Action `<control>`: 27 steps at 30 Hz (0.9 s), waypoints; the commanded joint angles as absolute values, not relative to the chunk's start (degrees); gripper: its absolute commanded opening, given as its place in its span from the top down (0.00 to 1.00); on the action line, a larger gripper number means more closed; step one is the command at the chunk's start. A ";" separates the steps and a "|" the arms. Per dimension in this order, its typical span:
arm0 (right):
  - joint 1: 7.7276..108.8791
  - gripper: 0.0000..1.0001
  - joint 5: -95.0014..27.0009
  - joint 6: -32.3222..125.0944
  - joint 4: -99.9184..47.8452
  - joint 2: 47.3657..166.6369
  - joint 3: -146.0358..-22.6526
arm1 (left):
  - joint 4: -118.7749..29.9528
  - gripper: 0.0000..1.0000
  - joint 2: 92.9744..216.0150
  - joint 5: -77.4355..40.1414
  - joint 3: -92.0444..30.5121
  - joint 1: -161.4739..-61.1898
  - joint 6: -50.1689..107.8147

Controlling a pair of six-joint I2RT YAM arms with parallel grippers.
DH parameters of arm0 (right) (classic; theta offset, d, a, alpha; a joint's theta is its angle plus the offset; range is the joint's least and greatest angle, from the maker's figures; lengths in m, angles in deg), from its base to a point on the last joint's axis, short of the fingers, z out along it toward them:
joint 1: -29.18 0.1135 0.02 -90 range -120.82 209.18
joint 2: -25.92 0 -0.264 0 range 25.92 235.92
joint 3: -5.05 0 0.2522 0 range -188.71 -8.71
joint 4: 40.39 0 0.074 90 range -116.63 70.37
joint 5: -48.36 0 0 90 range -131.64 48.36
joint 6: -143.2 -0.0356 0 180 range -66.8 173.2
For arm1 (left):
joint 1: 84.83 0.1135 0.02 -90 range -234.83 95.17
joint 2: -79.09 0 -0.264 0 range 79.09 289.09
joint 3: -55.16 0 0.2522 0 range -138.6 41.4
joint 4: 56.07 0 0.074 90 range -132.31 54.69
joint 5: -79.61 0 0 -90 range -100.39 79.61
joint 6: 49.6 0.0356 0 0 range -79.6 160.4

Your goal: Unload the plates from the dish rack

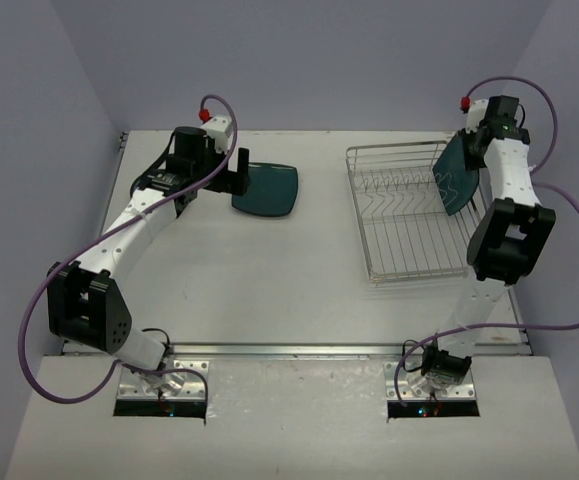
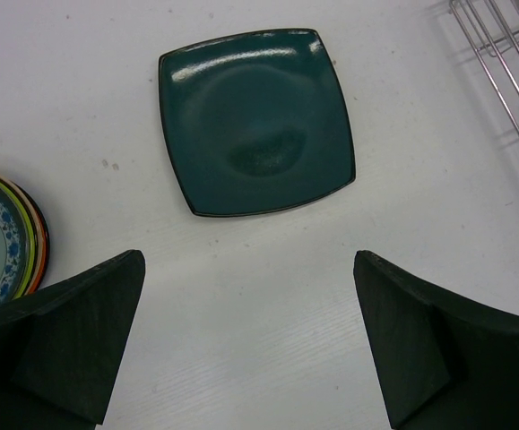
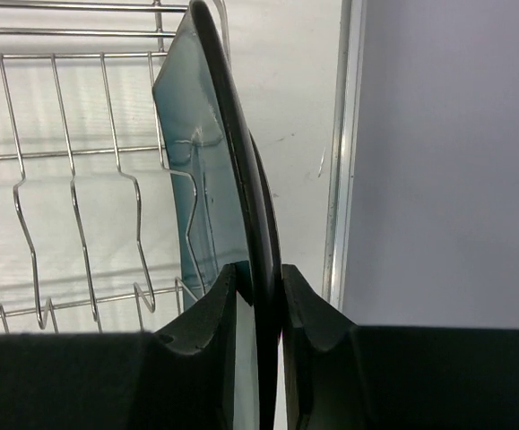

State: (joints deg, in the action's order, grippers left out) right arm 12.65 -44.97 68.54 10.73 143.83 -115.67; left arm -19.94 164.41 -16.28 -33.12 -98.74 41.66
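A dark-teal rounded-square plate (image 1: 267,188) lies flat on the table, also in the left wrist view (image 2: 257,121). My left gripper (image 1: 239,172) hovers just at its left, open and empty (image 2: 250,340). A stack of small round plates (image 2: 8,237) sits at the left edge of that view, a blue-patterned one on top. A second dark-teal plate (image 1: 454,178) stands on edge at the right end of the silver wire dish rack (image 1: 409,215). My right gripper (image 1: 474,150) is shut on that plate's rim (image 3: 259,287); the plate (image 3: 205,134) is upright against the rack's wires (image 3: 71,179).
The table's right edge, with a metal strip (image 3: 338,152), and the purple wall (image 3: 447,161) run close beside the right gripper. A corner of the rack (image 2: 510,63) shows at the top right of the left wrist view. The rack holds no other plates that I can see.
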 commanded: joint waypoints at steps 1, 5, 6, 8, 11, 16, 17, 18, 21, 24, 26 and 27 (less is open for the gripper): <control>10.15 1.00 -48.61 64.83 13.11 143.76 -115.70 | -22.48 0.00 163.14 -17.24 -34.10 -98.54 41.34; 8.93 1.00 -48.13 61.75 14.87 142.01 -115.99 | -22.36 0.00 163.31 -16.77 -34.46 -98.54 41.07; 8.78 1.00 -47.99 61.39 14.93 141.43 -115.84 | -22.36 0.00 163.39 -16.61 -34.56 -98.55 40.94; 8.70 1.00 -47.25 60.63 14.85 139.94 -115.76 | -22.36 0.00 163.46 -16.45 -34.77 -98.63 41.02; 8.70 1.00 -45.50 59.02 15.54 137.82 -116.83 | -22.31 0.00 163.97 -16.56 -35.29 -98.54 39.09; 8.70 1.00 -42.01 56.41 16.96 135.56 -121.43 | -21.83 0.00 164.69 -16.89 -36.11 -98.54 38.29; 8.70 1.00 -41.84 55.90 16.98 134.97 -122.06 | -21.82 0.00 164.70 -16.88 -36.12 -98.55 38.20; 8.70 1.00 -40.38 55.65 17.14 134.71 -122.83 | -21.75 0.00 164.78 -16.82 -36.20 -98.62 38.12; 8.79 1.00 -39.14 55.22 17.11 134.10 -125.36 | -21.74 0.00 164.78 -16.90 -36.38 -98.54 38.02; 9.05 1.00 -37.58 55.32 15.54 132.63 -126.68 | -21.74 0.00 164.69 -16.89 -36.64 -98.54 37.85; 9.49 1.00 -37.11 56.00 14.50 131.63 -127.65 | -21.74 0.00 164.69 -16.75 -36.71 -98.54 37.70; 10.08 1.00 -37.27 56.57 13.86 131.00 -127.88 | -21.74 0.00 164.65 -16.60 -36.81 -98.54 37.60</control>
